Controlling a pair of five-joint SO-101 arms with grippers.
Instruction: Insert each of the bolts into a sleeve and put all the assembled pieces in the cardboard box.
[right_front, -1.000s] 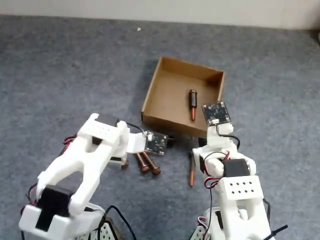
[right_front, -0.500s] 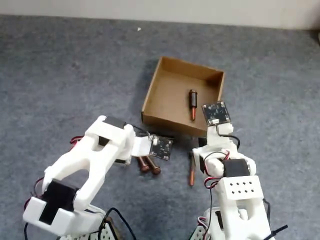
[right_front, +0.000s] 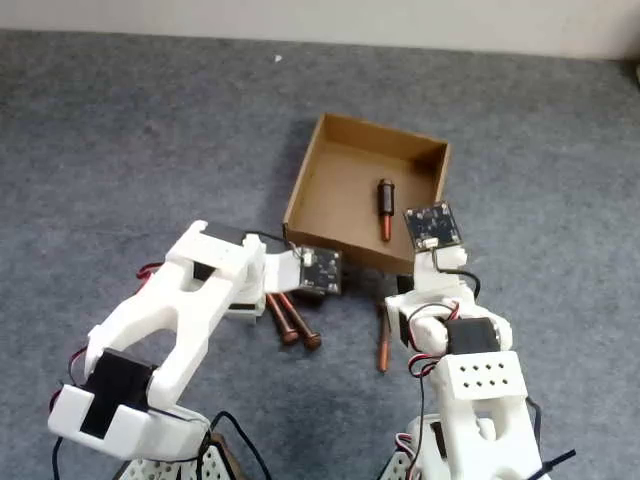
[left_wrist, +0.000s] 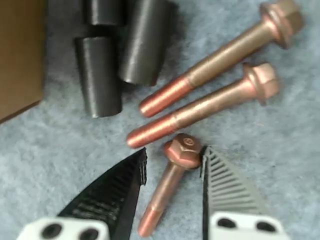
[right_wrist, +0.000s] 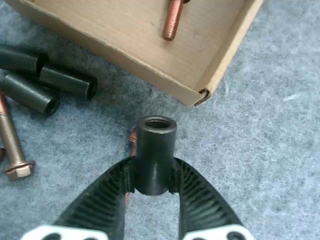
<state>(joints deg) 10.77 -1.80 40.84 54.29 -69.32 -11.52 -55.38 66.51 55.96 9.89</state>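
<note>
Left wrist view: a bolt lies flat on the desk between the spread jaws of the left end effector. Its hex head sits level with the fingertips and its shank runs back toward the wrist. Nothing is gripped yet.

As I see it, closing here would pinch the flanged head, which could roll or pivot. It looks better to ease back a little and close on the smooth shank just under the head, leaving the threaded end free.

The right end effector is clamped on a sleeve, whose open bore points away from the wrist, just off a corner of the cardboard box. The bolt will have to meet that bore squarely.

Two more bolts lie side by side just beyond the left fingertips. The nearer one's threaded tip is close to the black jaw, so a sloppy move could knock it.

Past them, three loose sleeves lie close together by the box wall. One assembled piece already lies in the box, and another bolt lies beside the right arm.
</note>
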